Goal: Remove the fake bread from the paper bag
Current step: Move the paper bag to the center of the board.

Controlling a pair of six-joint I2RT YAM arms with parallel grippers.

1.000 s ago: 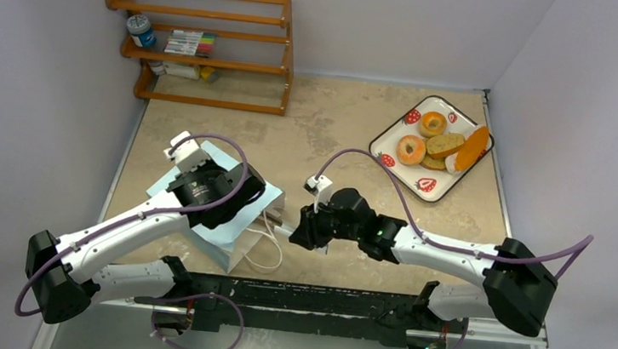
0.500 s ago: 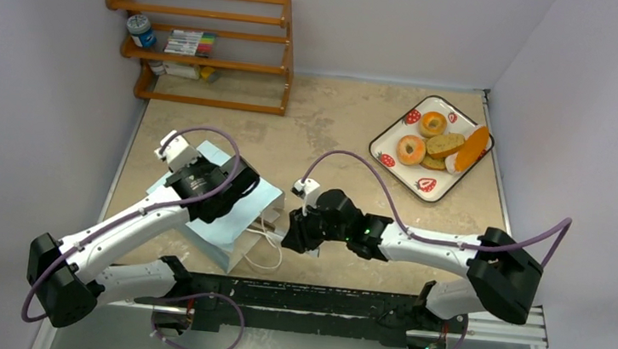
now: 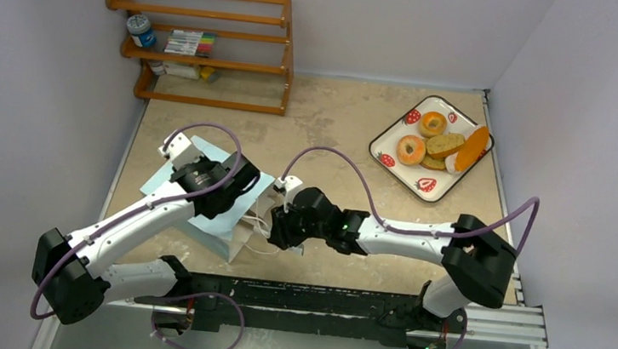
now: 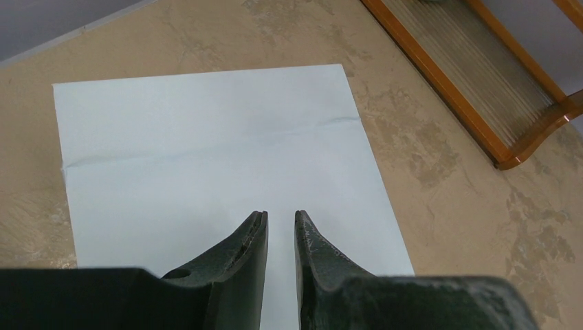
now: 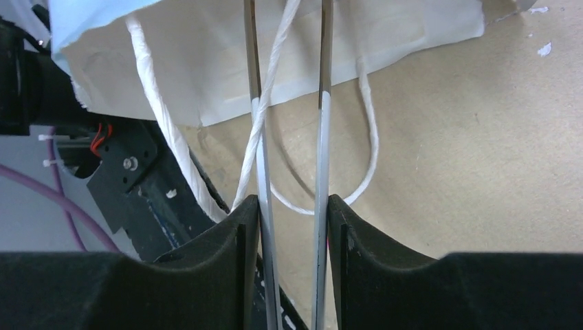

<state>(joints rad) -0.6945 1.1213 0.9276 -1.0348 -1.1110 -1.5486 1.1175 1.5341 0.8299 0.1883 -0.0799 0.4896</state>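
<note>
paper bag lying flat, mouth facing right toward right gripper | right gripper holding thin tongs, tips in mouth | left gripper nearly closed over bag, possibly touching | fake bread sitting on far-right tray

Looking like a robot test cell in a lab, not a home.

Sitting boxed in by plain pale walls on three sides: a mottled tan bench, with two white-and-black arms bolted to a black rail at its near edge and trailing purple cables. Standing against the far wall, a small wooden rack holding markers and a jar. Lying about as staged props: a strawberry-patterned tray of toy bread and a pale blue paper bag.
</note>
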